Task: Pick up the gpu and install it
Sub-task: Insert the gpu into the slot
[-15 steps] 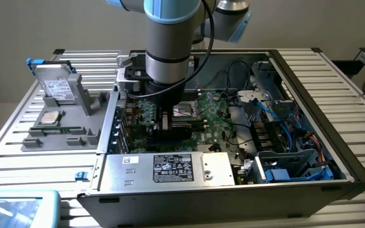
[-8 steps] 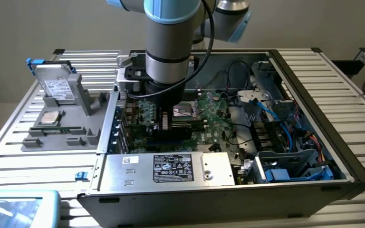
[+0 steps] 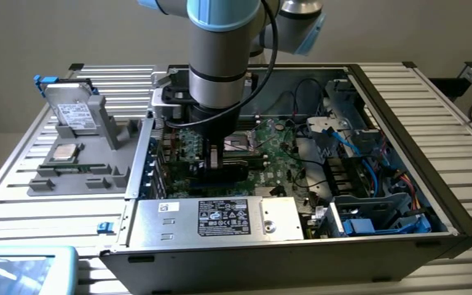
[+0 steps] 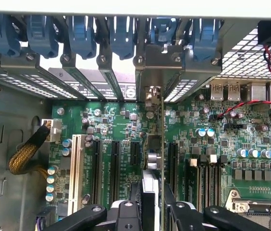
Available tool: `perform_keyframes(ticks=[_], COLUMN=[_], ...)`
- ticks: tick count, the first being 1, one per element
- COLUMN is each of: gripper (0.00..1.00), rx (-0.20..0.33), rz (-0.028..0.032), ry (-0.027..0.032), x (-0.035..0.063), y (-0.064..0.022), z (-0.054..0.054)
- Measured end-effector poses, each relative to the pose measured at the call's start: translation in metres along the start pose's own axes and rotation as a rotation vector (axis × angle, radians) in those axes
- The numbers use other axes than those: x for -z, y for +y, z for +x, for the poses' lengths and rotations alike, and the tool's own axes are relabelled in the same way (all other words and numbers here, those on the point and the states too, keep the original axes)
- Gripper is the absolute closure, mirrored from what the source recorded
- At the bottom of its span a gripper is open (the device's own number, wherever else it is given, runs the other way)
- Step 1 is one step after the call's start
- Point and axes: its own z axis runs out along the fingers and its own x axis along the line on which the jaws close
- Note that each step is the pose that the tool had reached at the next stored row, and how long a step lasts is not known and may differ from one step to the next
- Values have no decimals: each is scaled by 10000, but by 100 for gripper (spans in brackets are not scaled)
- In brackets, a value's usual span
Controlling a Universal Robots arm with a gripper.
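The gpu (image 4: 153, 144) is seen edge-on in the wrist view, standing upright over the green motherboard (image 4: 121, 120). Its silver end bracket (image 4: 153, 94) reaches the row of rear slot openings with blue latches. My gripper (image 4: 152, 211) is shut on the card, with a black finger (image 4: 126, 214) on each side. Black expansion slots (image 4: 115, 168) run beside the card; whether its edge sits in a slot I cannot tell. In the exterior view my gripper (image 3: 214, 161) reaches down into the open computer case (image 3: 432, 184), with the dark gpu (image 3: 211, 175) at its tip.
A silver power supply (image 3: 219, 218) fills the case's near edge. Cables and a drive cage (image 3: 367, 209) crowd the exterior view's right. Outside the case, a grey tray (image 3: 80, 178) holds a hard drive (image 3: 76, 114), a processor (image 3: 62, 152) and a memory stick (image 3: 76, 167). Red wires (image 4: 251, 103) cross the board.
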Motion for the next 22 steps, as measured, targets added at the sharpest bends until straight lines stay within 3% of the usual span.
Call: perform_keyframes(ticks=[22], gripper=[72], rx=[3], rz=[10], ry=[2], x=[-8], y=[6], z=[-7])
